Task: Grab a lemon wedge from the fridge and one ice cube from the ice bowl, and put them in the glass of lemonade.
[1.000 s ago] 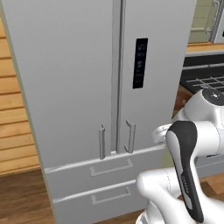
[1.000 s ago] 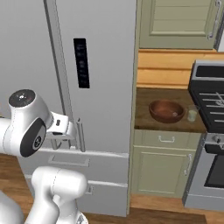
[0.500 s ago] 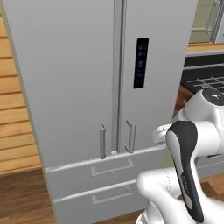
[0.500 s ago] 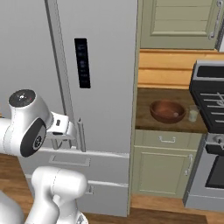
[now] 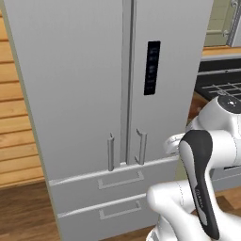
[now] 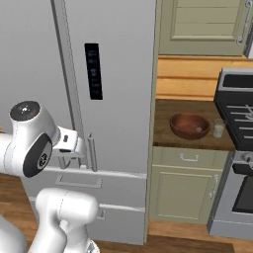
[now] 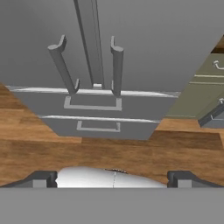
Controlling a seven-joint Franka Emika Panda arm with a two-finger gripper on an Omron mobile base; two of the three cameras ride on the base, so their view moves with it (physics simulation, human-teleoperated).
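I am in a home kitchen. In front of me stands the fridge (image 5: 94, 94), tall and grey, with two doors, vertical bar handles (image 7: 116, 65), a black dispenser panel (image 6: 93, 70) and two lower drawers (image 5: 117, 197). To its right runs a brown wooden counter (image 6: 170, 141) over beige cabinets (image 6: 183, 197), with more beige cabinets (image 6: 202, 22) above. On the counter, near its right end, sit the ice bowl (image 6: 189, 124) and, just beside it, the glass of lemonade (image 6: 218, 128). A dark stove (image 6: 237, 163) adjoins the counter's right edge. The floor (image 7: 109, 151) is wood planks, and wooden panelling (image 5: 14, 136) covers the wall left of the fridge.
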